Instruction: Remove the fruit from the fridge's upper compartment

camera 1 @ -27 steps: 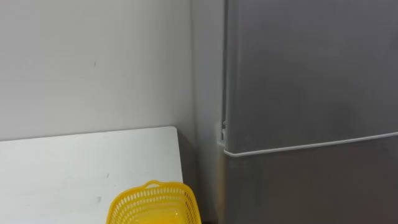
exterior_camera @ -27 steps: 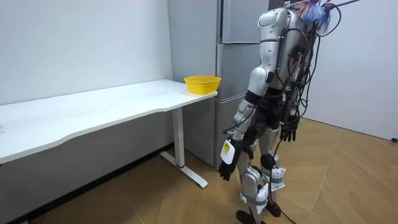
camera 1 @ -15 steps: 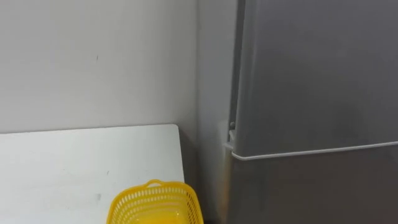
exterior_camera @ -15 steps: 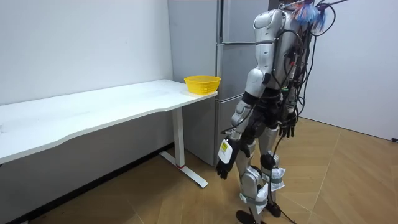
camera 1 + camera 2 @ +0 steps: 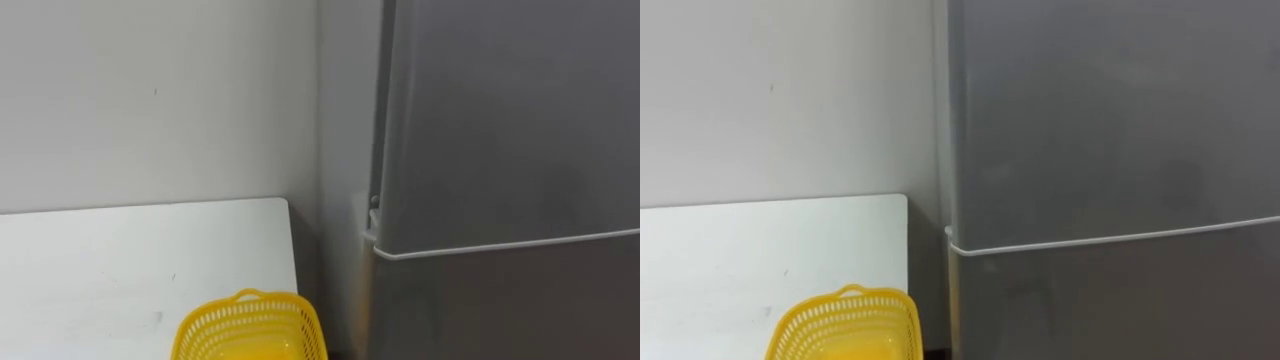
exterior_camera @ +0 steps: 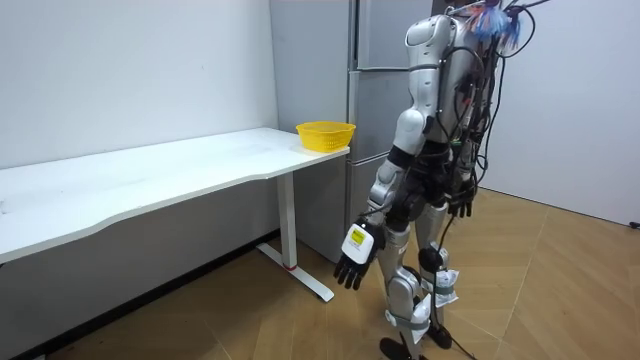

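The grey fridge point(image 6: 372, 60) stands right in front of me with its upper door point(image 5: 500, 120) closed; a pale seam point(image 5: 500, 245) divides it from the lower door point(image 5: 1110, 300). In the room view I stand facing the fridge, close to it. My left hand point(image 6: 353, 262) hangs at thigh height on the room view's left, lifted a little forward, fingers spread and holding nothing. My right hand point(image 6: 461, 207) hangs by my hip on the far side of my body, fingers relaxed and pointing down.
A long white table point(image 5: 100, 260) runs along the wall to the left of the fridge. A yellow mesh basket point(image 5: 250, 328) sits on its near corner next to the fridge. The wooden floor point(image 6: 560, 290) lies behind me.
My left hand has turned and shifted slightly beside my leg, its fingers spreading. My head view shifted slightly, so the fridge sits further right in it.
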### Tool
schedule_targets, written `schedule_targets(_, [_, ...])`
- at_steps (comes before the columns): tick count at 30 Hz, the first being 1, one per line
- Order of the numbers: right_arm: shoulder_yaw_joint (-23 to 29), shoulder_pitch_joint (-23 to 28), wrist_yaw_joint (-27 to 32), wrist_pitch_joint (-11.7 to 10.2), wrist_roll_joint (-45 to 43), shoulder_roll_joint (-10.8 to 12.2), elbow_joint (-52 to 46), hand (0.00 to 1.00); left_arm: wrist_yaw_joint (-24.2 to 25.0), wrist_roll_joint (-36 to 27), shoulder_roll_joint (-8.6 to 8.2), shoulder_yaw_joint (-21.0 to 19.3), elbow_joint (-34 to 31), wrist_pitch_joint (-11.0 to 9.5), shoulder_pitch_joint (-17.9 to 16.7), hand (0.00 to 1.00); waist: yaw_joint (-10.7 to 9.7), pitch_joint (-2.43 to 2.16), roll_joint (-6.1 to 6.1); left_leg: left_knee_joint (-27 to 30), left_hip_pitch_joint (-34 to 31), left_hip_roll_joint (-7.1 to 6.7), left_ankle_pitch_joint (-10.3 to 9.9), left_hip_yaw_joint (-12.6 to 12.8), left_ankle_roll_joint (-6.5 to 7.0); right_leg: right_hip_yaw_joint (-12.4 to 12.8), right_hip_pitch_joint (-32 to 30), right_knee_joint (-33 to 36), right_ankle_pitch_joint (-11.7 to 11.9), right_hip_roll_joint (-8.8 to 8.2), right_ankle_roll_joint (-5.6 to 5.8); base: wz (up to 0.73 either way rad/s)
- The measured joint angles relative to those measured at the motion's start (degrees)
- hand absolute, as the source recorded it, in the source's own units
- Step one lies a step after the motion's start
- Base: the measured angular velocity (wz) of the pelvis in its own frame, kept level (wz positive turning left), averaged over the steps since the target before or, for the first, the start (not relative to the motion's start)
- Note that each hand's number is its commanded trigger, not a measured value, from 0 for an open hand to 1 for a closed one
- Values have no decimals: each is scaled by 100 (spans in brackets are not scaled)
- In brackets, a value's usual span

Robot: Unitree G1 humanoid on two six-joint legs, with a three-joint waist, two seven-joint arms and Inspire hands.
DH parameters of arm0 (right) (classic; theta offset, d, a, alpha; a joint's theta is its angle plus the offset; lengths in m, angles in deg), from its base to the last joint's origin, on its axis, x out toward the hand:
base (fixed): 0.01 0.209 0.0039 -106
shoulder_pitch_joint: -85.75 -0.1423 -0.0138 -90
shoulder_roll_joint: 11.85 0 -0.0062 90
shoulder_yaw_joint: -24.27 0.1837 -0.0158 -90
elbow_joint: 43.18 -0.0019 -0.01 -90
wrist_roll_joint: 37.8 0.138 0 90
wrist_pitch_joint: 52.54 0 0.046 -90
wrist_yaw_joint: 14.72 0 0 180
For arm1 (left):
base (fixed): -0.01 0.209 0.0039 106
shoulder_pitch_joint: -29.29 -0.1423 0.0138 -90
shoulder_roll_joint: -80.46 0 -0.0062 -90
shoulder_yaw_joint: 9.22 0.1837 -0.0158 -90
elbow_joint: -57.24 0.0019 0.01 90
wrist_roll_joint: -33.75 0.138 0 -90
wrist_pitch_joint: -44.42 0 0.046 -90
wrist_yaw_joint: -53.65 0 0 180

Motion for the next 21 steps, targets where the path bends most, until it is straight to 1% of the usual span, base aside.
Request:
schedule_targets(1, [-1,0,-1,2,0,2,18,0,-63,-139,-7,-47,1,-7,-5,0,5,2,0,-4,12,-1,0,0,0,1,9,0,0,-1,0,0])
schedule_targets(3, [5,-10,-4,35,4,3,38,0,-322,-742,-48,-224,18,-55,-39,0,15,4,6,-22,68,-6,0,0,0,-8,54,0,-2,-5,4,0])
schedule_targets(4, [5,-14,-6,56,15,3,42,0,-382,-909,-54,-260,22,-65,-42,0,13,4,6,-25,77,-6,0,0,0,-9,65,-4,-2,-5,4,0])
schedule_targets(6, [8,-12,-13,118,39,3,39,0,-593,-1586,-67,-478,24,-103,-19,0,19,6,1,-22,79,-14,0,-33,1,-34,73,2,-3,-10,6,5])
schedule_targets(7, [6,-8,-13,122,66,2,44,0,-665,-1761,-67,-516,29,-117,-10,0,29,5,2,-22,79,-15,0,-38,1,-38,73,2,-3,-11,7,3])
schedule_targets(9, [6,92,-13,119,193,16,35,0,-966,-2357,-94,-815,-2,-187,14,0,125,3,5,-39,106,-15,4,-37,7,-32,80,13,-4,-12,7,0])
schedule_targets(10, [6,99,-13,121,192,24,35,0,-1059,-2499,-95,-879,-7,-220,15,0,151,3,5,-48,119,-16,5,-37,8,-32,90,15,-4,-12,7,0])
schedule_targets(12, [10,154,-13,124,185,27,25,0,-1444,-2936,-97,-1151,-129,-277,-3,0,186,-4,17,-77,175,-23,9,-39,12,-33,133,16,-6,-18,11,0])
schedule_targets(13, [10,159,-14,122,185,27,20,0,-1548,-3010,-97,-1232,-194,-288,-18,0,205,-3,18,-78,172,-23,9,-40,12,-31,128,18,-6,-18,11,0])
schedule_targets(15, [132,154,-31,119,201,24,20,0,-2000,-3392,-80,-1566,-420,-451,3,0,257,-5,21,-88,161,-29,10,-67,14,-49,121,24,-5,-22,12,2])
schedule_targets(16, [180,154,-31,115,230,20,18,0,-2124,-3507,-81,-1610,-539,-493,-3,0,272,-6,22,-99,156,-30,10,-74,14,-58,121,23,-5,-23,13,5])
schedule_targets(17, [224,155,-22,105,329,4,14,0,-2395,-3782,-80,-1626,-835,-600,-37,0,298,-12,33,-140,150,-33,10,-79,15,-63,121,22,-4,-23,14,4])
schedule_targets(18, [225,141,10,92,411,-17,9,0,-2640,-4044,-74,-1628,-1052,-759,-47,0,310,-17,41,-162,144,-37,16,-87,21,-79,122,21,-2,-25,16,3])
schedule_targets(19, [227,139,22,75,418,-27,8,0,-2753,-4134,-73,-1629,-1141,-812,-50,0,311,-23,51,-169,145,-40,21,-88,23,-94,122,20,0,-27,19,0])
schedule_targets(20, [229,139,44,36,420,-40,-46,0,-2992,-4297,-73,-1627,-1356,-921,-60,0,313,-35,69,-179,144,-43,25,-88,23,-103,117,18,1,-30,20,0])
schedule_targets(21, [220,139,64,-19,437,-40,-75,0,-3235,-4406,-75,-1615,-1646,-1000,-87,0,314,-68,113,-176,160,-43,26,-87,23,-99,103,13,4,-29,22,0])
